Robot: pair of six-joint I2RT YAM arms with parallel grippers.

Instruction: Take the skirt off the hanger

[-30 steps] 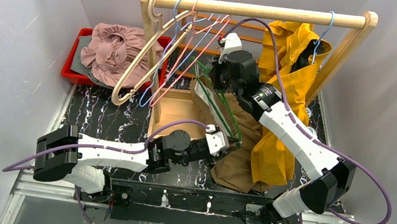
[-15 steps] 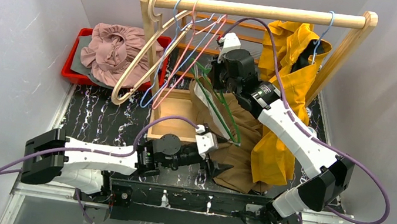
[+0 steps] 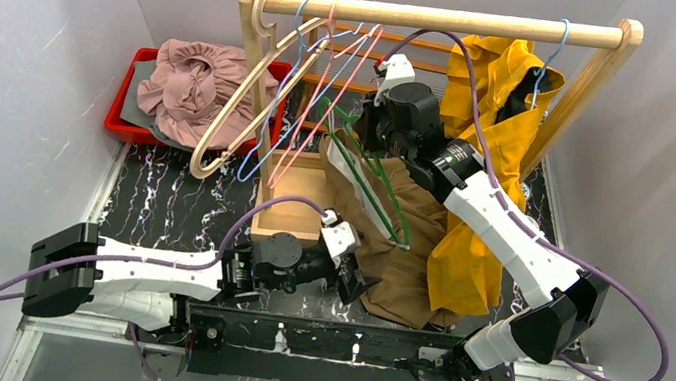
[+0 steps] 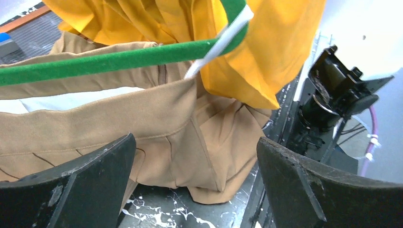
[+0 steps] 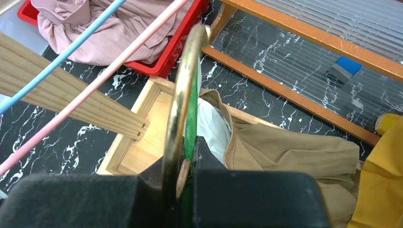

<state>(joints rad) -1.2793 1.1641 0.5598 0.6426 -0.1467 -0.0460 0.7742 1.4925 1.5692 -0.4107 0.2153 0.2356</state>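
Note:
The tan skirt [image 3: 411,247] hangs from a green hanger [image 3: 371,180] and pools on the black marbled table. My right gripper [image 3: 365,132] is shut on the hanger's top, with the gold hook [image 5: 183,95] and the green neck [image 5: 191,114] pinched between the jaws [image 5: 190,161]. My left gripper [image 3: 353,276] is open low at the skirt's near left side. In the left wrist view its jaws [image 4: 195,185] stand wide apart with nothing between them. The skirt [image 4: 157,118] and the hanger's green bar [image 4: 109,61] lie just beyond them.
A yellow garment [image 3: 488,142] hangs on the wooden rack [image 3: 440,19] beside the skirt. Several empty hangers [image 3: 308,95] lean from the rail's left end. A wooden box [image 3: 298,195] sits under them. A red bin [image 3: 117,122] with pink cloth stands at the back left.
My left gripper has opened, let go of the skirt's edge and drawn back towards the near edge. The right gripper keeps its hold on the hanger, nearly still.

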